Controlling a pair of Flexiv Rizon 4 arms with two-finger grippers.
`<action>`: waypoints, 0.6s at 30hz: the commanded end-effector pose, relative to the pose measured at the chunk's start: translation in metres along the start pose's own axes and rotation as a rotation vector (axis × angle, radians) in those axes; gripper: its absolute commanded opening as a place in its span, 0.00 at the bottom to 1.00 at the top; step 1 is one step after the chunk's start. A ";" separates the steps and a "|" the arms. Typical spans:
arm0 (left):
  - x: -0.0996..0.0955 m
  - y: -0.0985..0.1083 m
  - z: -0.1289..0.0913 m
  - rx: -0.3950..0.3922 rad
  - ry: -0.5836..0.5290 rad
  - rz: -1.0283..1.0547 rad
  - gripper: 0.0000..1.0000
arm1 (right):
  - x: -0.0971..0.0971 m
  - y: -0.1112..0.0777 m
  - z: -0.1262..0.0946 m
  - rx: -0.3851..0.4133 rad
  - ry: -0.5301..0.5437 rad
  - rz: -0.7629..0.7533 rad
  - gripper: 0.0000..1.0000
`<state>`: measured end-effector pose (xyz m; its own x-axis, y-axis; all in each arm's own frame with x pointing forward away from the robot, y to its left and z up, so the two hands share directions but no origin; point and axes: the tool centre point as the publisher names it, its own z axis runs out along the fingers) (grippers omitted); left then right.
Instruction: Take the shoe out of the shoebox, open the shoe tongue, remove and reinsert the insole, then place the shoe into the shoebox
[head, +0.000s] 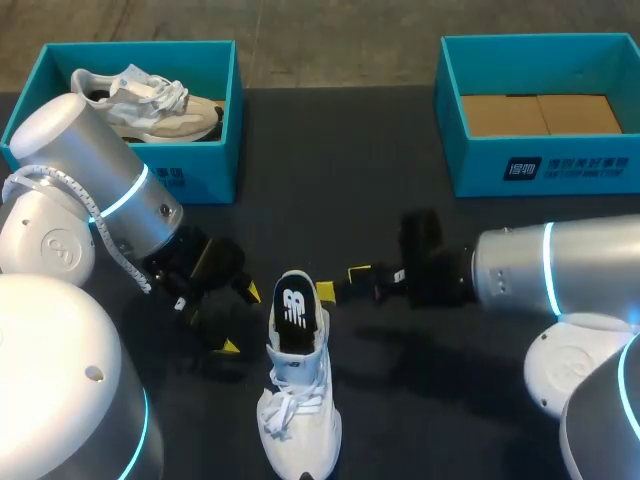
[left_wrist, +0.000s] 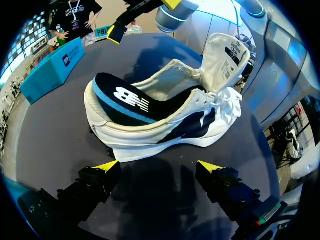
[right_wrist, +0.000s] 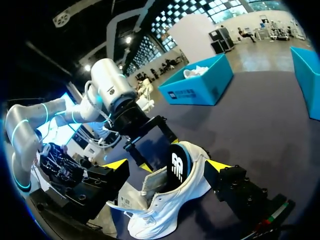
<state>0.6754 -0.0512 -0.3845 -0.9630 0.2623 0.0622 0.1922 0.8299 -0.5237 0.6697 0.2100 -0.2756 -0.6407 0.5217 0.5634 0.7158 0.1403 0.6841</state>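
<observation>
A white shoe (head: 297, 400) is stood on the dark surface (head: 400, 150) between the two pincers, outside both boxes. Its tongue (left_wrist: 225, 55) is pulled open and its dark insole (head: 292, 312) is raised out at the heel. The left box (head: 200, 170) is occupied by a second shoe (head: 150, 100), pale and beige, and brown cardboard (head: 540, 113) is seen in the right box (head: 560, 165). The left pincer (head: 241, 320) is held open just beside the shoe. The right pincer (head: 341, 281) is likewise spread open near the heel.

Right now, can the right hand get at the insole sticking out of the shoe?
Probably yes: the right hand is open beside the heel of the shoe, the insole stands up out of it, and nothing lies between them.
</observation>
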 end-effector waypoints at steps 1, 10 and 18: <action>0.001 -0.001 0.000 -0.003 -0.001 0.000 1.00 | 0.006 0.008 0.001 0.104 -0.168 0.002 1.00; 0.000 -0.001 -0.003 -0.003 0.001 -0.002 1.00 | 0.007 0.004 0.008 0.111 -0.158 0.006 1.00; -0.001 0.008 -0.036 -0.013 0.001 0.006 1.00 | 0.015 -0.010 0.015 0.124 -0.255 0.037 1.00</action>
<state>0.6863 -0.0393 -0.3726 -0.9621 0.2663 0.0592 0.1993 0.8341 -0.5143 0.6614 0.2216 -0.2776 -0.5961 0.5767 0.5587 0.7740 0.2276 0.5908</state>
